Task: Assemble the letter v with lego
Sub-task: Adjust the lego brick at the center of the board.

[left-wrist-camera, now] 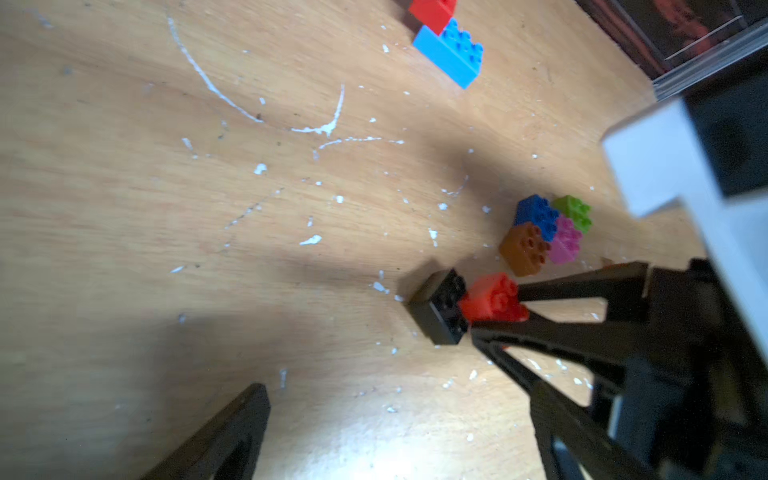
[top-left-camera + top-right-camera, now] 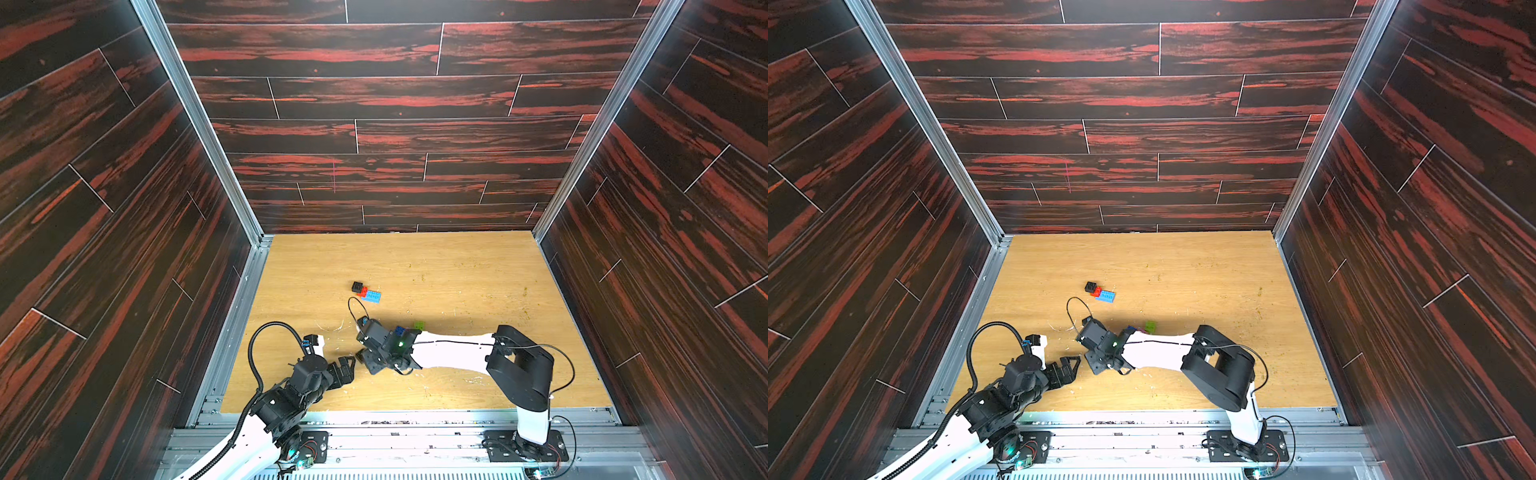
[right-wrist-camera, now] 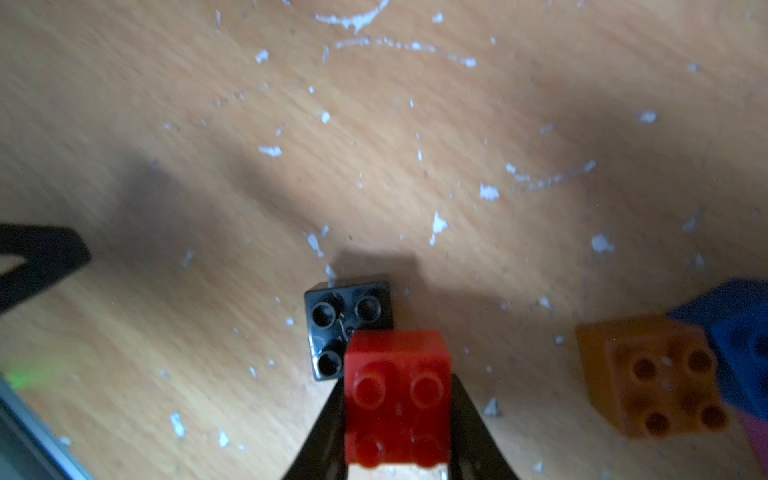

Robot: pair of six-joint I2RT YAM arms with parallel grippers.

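Bright from above; bowed at edges in both top views; blurred in both wrist views; shadowed softly just ahead of the right pincer (image 3: 397,415)

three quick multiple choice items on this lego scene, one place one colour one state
1. The small orange square plastic brick lies: A) right beside the small blue square plastic brick B) on the long light-blue brick C) atop a black brick
2. The small studded plastic brick in the right gripper is: A) green B) red C) pink
3. The left gripper is: A) shut on a black brick B) shut, empty C) open, empty
Answers: 1 A, wrist views show them side by side; 2 B, red studs show between its jaws; 3 C, jaws wide apart, nothing between.
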